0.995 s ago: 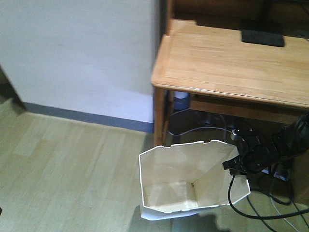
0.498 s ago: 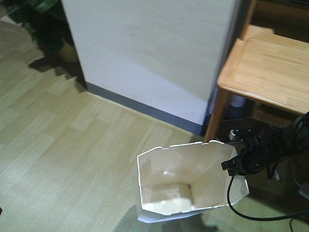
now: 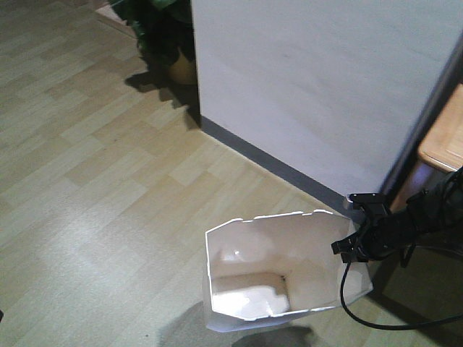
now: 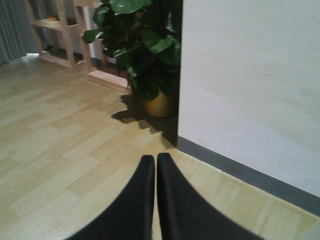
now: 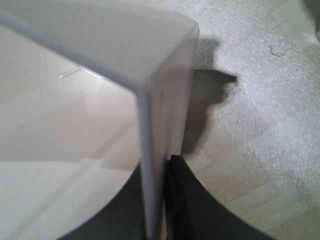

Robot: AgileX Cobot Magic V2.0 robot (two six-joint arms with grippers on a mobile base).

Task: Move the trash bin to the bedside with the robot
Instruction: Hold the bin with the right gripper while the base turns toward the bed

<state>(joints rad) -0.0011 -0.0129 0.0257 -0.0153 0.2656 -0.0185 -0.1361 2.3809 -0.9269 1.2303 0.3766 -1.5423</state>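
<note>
- swinging left since a second ago, the front view is now losing almost all of the bench (image 3: pixel 445 141), with only a wooden corner showing at the right edge, while a potted plant (image 3: pixel 170 43) is coming into view at the top.
- the trash bin (image 3: pixel 289 238) is keeping its place low in that view, as it did in both earlier frames, with its cream inside facing up and its cut-corner rim showing white.
- the right gripper (image 3: pixel 352 244) is still clamping the bin's right-hand rim; in the right wrist view one dark finger (image 5: pixel 187 200) is pressing the outer face of the wall and the other is sitting inside, so the wall is being pinched between them.
- the slim black arm (image 3: pixel 416 217) is reaching in from the right edge, and a black cable (image 3: pixel 362 314) is looping down beside the bin.
- the bin is sitting over the pale plank floor (image 3: pixel 87 181), just out from the white wall (image 3: pixel 325 94) and its grey baseboard (image 3: pixel 275 168); whether its base is touching the floor cannot be told.
- the left gripper (image 4: pixel 155 162) is holding its two black fingers pressed together with nothing between them, pointing across the floor toward the plant's brown pot (image 4: pixel 160 106).
- a light wooden shelf unit (image 4: pixel 55 30) is standing behind the plant, well apart from the bin.
</note>
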